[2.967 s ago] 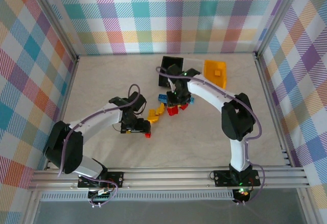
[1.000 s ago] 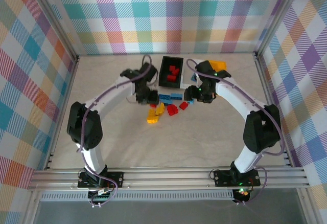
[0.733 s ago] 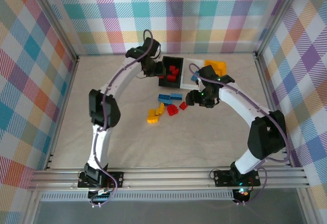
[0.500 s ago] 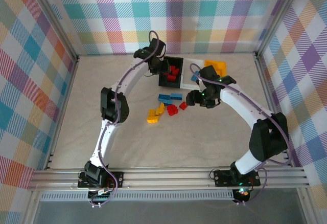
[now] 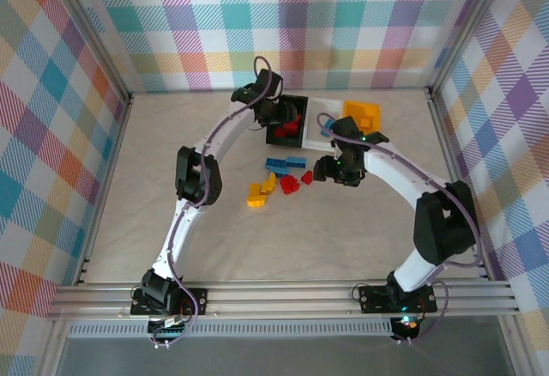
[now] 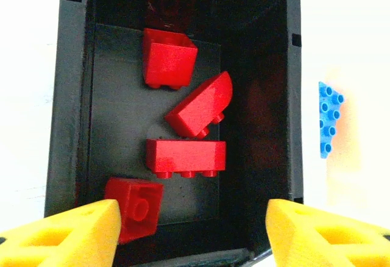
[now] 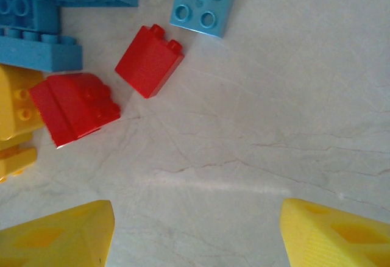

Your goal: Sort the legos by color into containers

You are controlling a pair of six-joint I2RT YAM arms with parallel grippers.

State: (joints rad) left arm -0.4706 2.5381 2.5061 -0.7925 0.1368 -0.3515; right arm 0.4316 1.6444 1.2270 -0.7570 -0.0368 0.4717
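Observation:
My left gripper (image 5: 276,112) hangs open over the black bin (image 6: 294,96), nothing between its yellow fingers (image 6: 61,233). Several red bricks (image 6: 186,157) lie inside that bin. The white bin (image 5: 319,108) beside it holds a blue brick (image 6: 329,119). The yellow-orange bin (image 5: 362,115) stands further right. My right gripper (image 7: 195,230) is open low over bare table, just right of the loose pile: two red bricks (image 7: 149,61), a blue square brick (image 7: 202,3), longer blue bricks (image 7: 36,44) and yellow bricks (image 5: 257,191).
Checked walls close in the table on three sides. The three bins stand in a row at the back centre (image 5: 287,120). Bare tabletop (image 5: 343,221) stretches in front of the pile and to both sides.
My left arm has swung from the table near the pile up to the black bin at the back. My right gripper left the pile, went by the white bin and came back down.

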